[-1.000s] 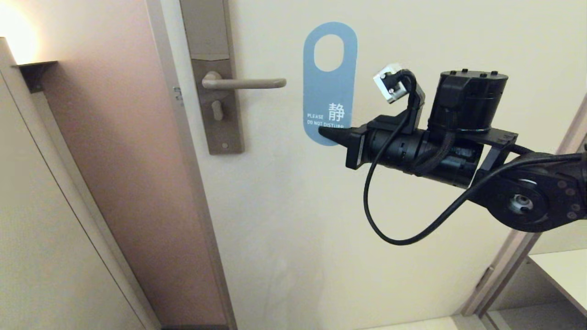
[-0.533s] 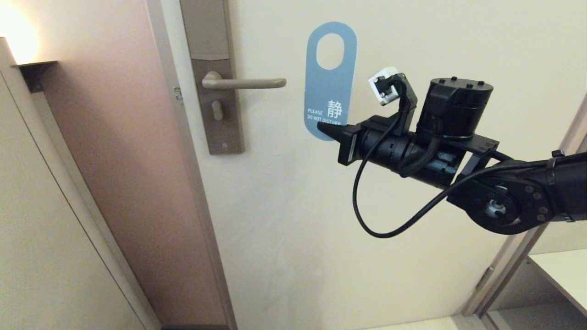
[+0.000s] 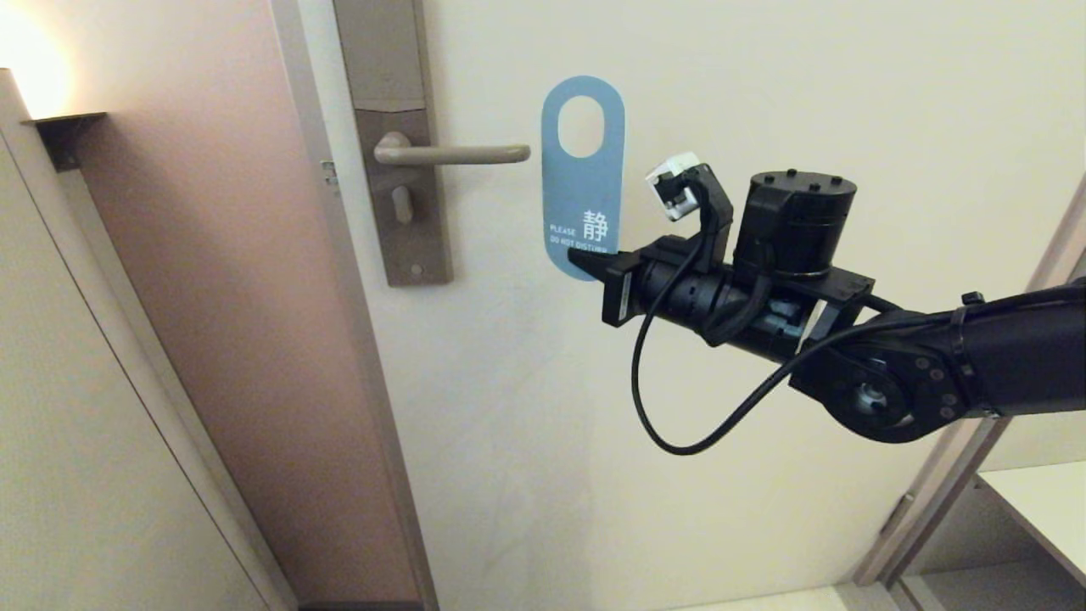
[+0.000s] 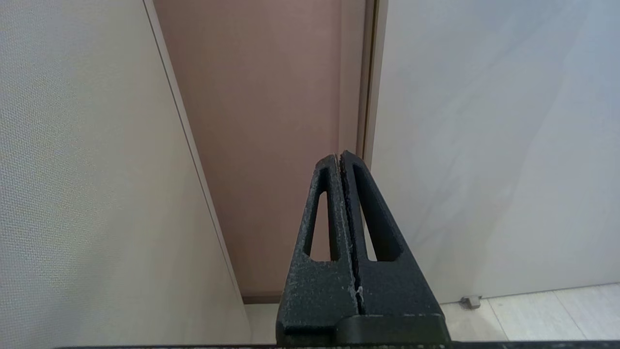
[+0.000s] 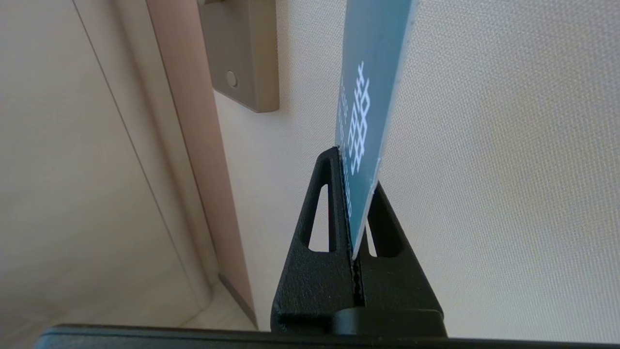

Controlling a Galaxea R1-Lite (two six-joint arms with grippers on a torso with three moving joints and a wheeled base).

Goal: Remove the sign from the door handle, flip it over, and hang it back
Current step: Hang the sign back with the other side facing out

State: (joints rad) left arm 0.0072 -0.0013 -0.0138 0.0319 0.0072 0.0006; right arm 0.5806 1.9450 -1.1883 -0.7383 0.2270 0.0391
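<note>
While the right gripper pinches the bottom edge of the sign, blue face out, long axis upright, its oval hole sits level with and just right of the door handle tip. Left gripper: parked low, fingers pressed together, holding nothing.

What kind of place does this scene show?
Probably a hotel room doorway. The right gripper holds a blue "do not disturb" sign beside the door handle, which sits on a tall lock plate.
</note>
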